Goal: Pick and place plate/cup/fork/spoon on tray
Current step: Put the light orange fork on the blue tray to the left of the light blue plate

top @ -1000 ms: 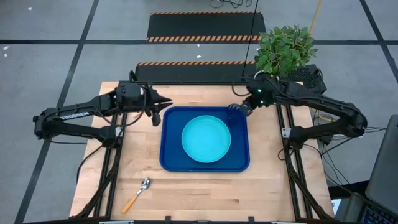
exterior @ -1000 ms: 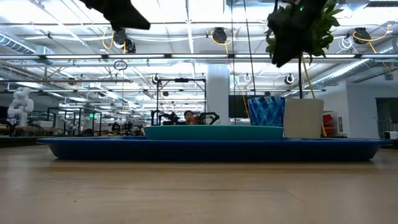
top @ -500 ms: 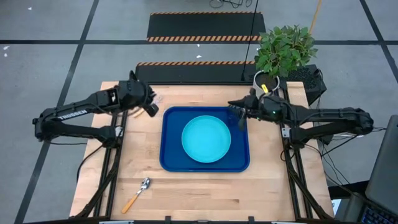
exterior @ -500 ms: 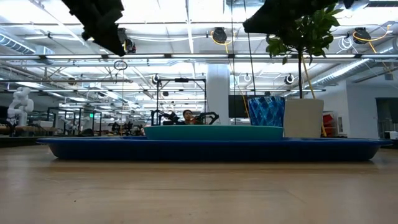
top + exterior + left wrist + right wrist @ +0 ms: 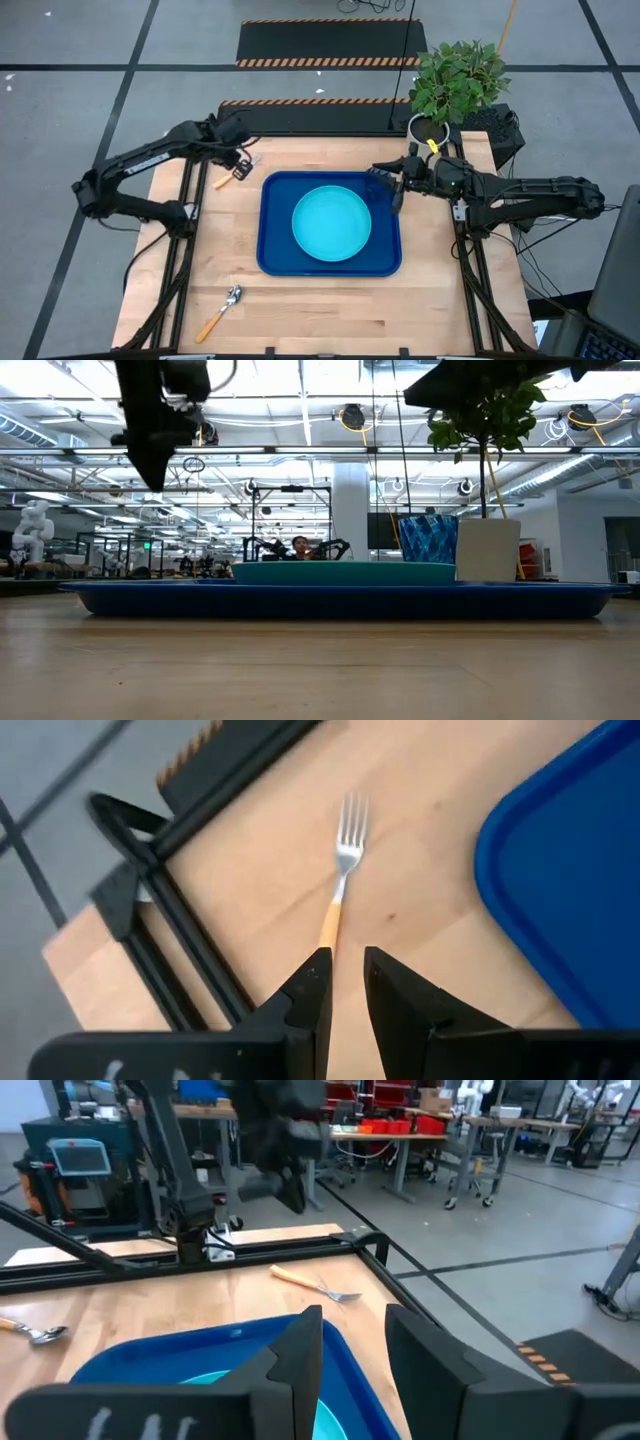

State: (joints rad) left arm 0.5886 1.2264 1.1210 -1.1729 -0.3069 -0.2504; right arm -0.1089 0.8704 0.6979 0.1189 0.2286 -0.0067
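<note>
The left gripper [image 5: 240, 160] hangs over the fork [image 5: 233, 174], fingers slightly apart, holding nothing. The spoon [image 5: 219, 314] lies near-left on the wooden table [image 5: 330, 305]. The tray [image 5: 275, 262] holds the turquoise plate [image 5: 331, 223] and the cup [image 5: 379, 182]. The right gripper [image 5: 392, 184], fingers parted, hovers by the cup.

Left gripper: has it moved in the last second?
Yes. The left gripper has pulled away from the tray toward the table's far-left corner, above the fork.
</note>
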